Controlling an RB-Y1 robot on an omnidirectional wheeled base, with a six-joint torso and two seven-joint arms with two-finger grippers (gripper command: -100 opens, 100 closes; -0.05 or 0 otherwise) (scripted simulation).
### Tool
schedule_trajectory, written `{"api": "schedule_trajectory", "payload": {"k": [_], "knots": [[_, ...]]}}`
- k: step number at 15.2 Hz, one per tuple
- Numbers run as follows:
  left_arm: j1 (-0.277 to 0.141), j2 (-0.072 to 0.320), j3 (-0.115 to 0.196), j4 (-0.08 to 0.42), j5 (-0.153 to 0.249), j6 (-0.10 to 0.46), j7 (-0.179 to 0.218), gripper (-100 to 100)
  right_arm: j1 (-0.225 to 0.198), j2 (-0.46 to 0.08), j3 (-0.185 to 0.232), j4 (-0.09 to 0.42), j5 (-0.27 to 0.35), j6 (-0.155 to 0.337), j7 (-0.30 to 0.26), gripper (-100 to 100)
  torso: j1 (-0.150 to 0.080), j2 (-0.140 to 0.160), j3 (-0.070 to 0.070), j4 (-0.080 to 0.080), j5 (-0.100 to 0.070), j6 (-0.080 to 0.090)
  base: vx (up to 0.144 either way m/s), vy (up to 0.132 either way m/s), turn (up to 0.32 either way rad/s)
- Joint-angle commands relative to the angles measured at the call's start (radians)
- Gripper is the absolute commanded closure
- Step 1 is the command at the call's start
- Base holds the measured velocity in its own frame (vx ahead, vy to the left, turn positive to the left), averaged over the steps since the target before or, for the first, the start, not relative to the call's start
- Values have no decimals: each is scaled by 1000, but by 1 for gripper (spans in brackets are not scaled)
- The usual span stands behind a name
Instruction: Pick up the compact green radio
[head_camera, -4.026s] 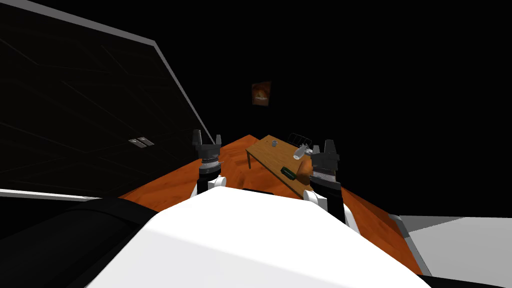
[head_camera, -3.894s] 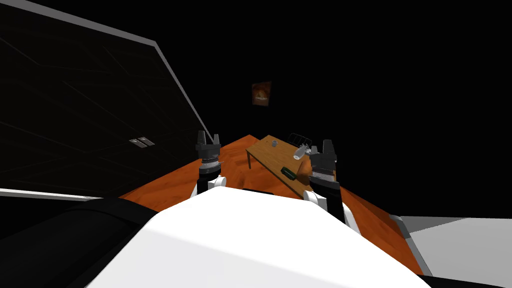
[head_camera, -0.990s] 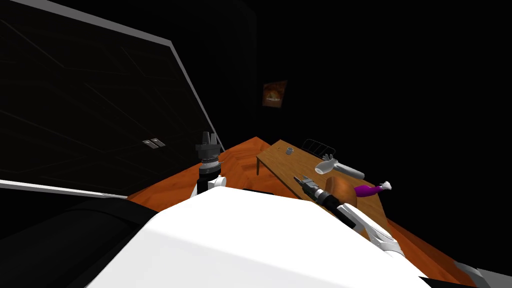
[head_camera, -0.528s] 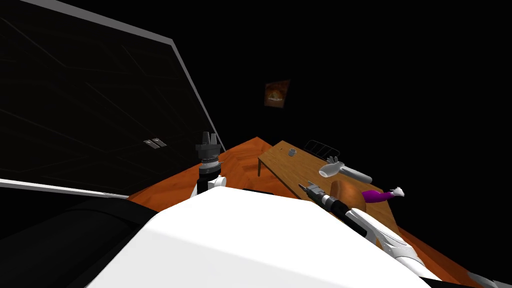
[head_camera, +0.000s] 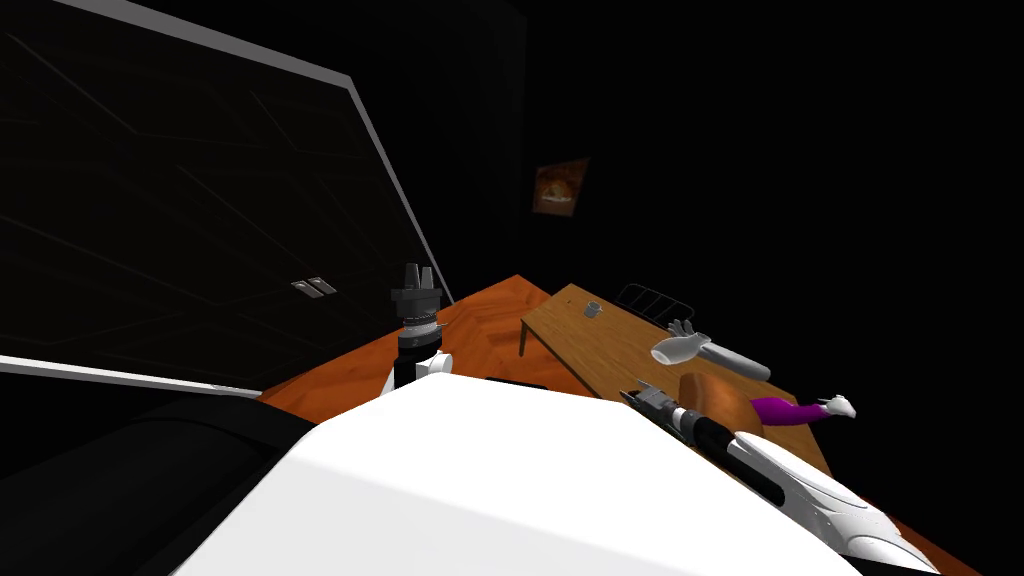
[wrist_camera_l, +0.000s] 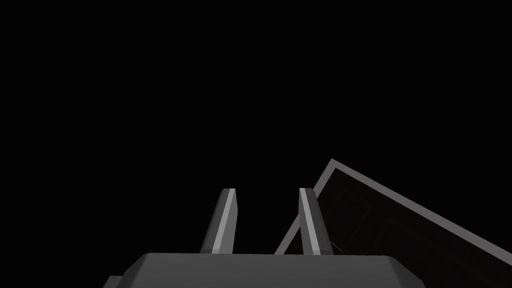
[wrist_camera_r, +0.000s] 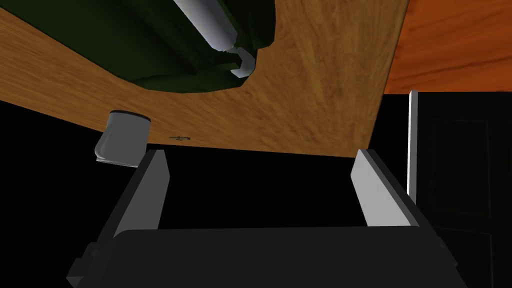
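Note:
The dark green radio (wrist_camera_r: 165, 55), with a grey antenna rod (wrist_camera_r: 207, 22) along it, lies on the wooden table (wrist_camera_r: 310, 90) just beyond my right gripper's tips. My right gripper (wrist_camera_r: 260, 155) stands wide open with nothing between its fingers (wrist_camera_r: 155, 170). In the head view the right gripper (head_camera: 640, 393) reaches low over the table's near edge (head_camera: 570, 330) and covers the radio. My left gripper (head_camera: 417, 275) is raised at the left, away from the table; its fingers (wrist_camera_l: 227, 200) stand a narrow gap apart around nothing.
On the table are a small grey cup (head_camera: 593, 308), a white hand-shaped object (head_camera: 682, 346) on a grey cylinder, a brown rounded thing (head_camera: 715, 400), a purple item (head_camera: 785, 410) and a wire rack (head_camera: 655, 298). Orange floor (head_camera: 480, 330) lies left of the table.
Four seconds ago both grippers stood raised; my right arm has since dropped and stretched out over the table, and the left fingers have narrowed. Over the last second my view shifted left.

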Motion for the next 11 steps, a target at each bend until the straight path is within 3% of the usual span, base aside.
{"api": "schedule_trajectory", "payload": {"k": [1, 6, 8, 11], "knots": [[0, 0, 0, 0, 0, 0, 0, 0, 3, -34, 26, 50, 32, -6, 28, -100, 0, 0, 0, 0, 0, 0, 73, 60, 44], [0, 0, 0, 0, 0, 0, 0, 0, 1, -58, 47, 113, 54, -11, 44, -100, 1, 0, 0, 0, 0, 0, 54, 56, 24], [0, 0, 0, 0, 0, 0, 0, 0, 1, -58, 47, 113, 54, -11, 44, -100, -1, 2, 1, 0, 0, 0, 13, 14, -3], [0, 0, 0, 0, 0, 0, 0, 0, -1, -98, 90, 198, 97, -22, 75, -100, -2, 2, 1, 0, 0, 0, 43, 36, 37]]}}
